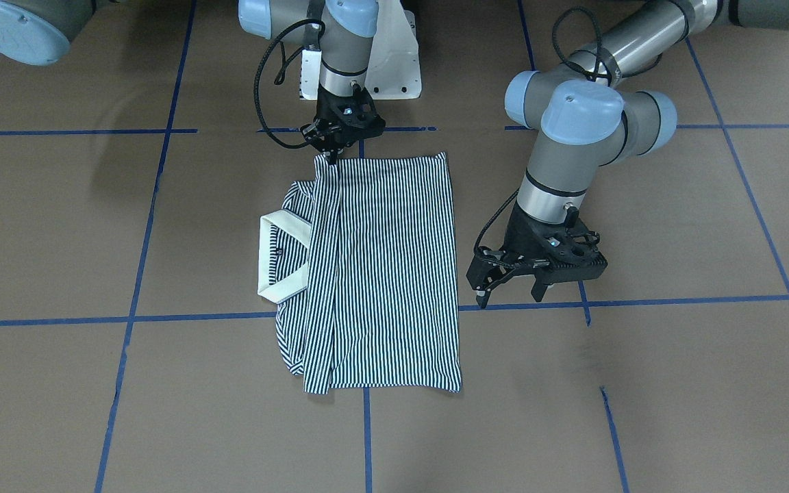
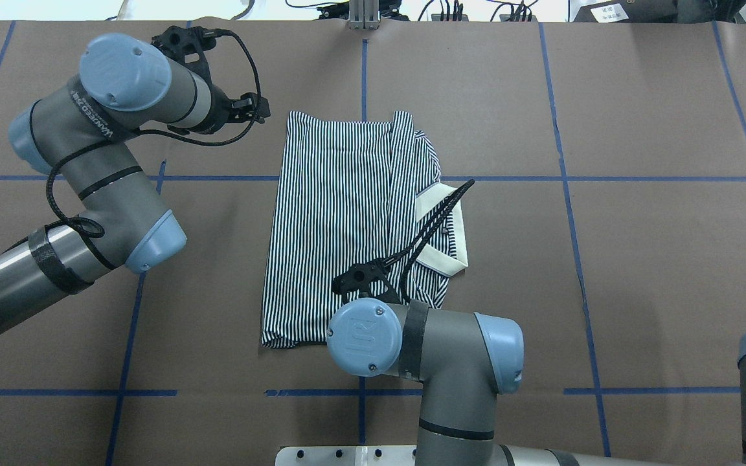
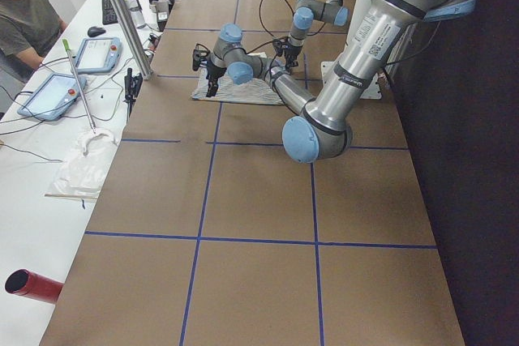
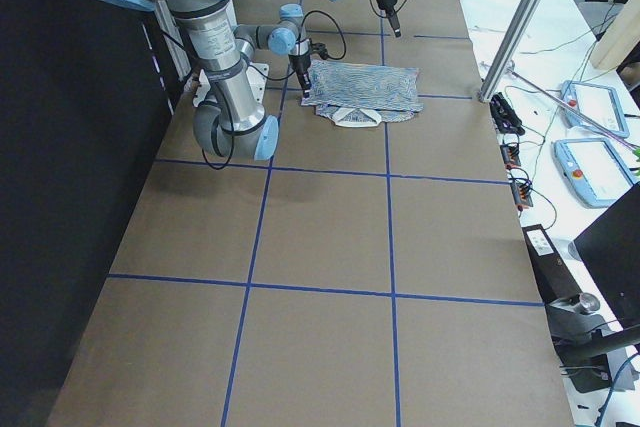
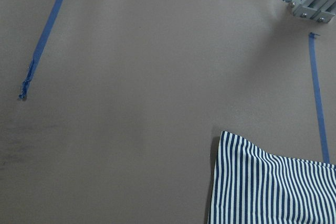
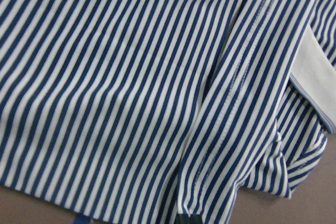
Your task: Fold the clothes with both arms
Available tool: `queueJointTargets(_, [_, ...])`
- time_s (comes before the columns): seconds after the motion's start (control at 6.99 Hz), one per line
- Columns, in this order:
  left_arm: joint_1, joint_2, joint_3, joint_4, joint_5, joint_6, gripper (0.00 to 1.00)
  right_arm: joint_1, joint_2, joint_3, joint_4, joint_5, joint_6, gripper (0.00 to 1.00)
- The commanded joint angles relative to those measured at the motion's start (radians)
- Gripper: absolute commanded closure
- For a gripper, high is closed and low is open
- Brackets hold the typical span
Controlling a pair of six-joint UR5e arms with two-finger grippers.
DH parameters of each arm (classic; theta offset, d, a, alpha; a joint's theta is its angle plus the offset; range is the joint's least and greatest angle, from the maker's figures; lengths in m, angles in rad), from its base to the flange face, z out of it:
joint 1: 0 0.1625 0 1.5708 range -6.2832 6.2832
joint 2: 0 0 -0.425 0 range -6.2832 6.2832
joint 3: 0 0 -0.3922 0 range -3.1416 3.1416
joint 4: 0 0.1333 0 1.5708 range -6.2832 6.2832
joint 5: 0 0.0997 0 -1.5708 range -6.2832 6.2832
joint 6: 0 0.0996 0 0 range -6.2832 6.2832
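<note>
one striped polo shirt (image 1: 381, 274), two hands: right hand (image 1: 331, 153) pinches its robot-side corner; left hand (image 1: 509, 297) spread wide, just beside it.

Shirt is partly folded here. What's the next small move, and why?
Probably keep the right gripper shut and pull the pinched corner slightly toward the collar side, to straighten the fold. Its tips sit at the corner nearest the robot, the fold lies flat, and the left gripper is open, off the cloth.

Left claw (image 1: 509, 297) spread wide, right claw (image 1: 331, 157) pinched closed, pointing down
</note>
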Motion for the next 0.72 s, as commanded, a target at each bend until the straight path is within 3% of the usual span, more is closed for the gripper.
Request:
queueJointTargets(0.0, [0.0,0.0,0.0,0.0,0.0,-0.002,0.0,0.017,-0.063,0.087,-0.001,0.01,-0.003,1.0])
queueJointTargets(0.57, [0.002,-0.002,0.012,0.0,0.0,-0.005,0.0,0.077,-0.143,0.149,0.012,0.113,-0.009,1.0])
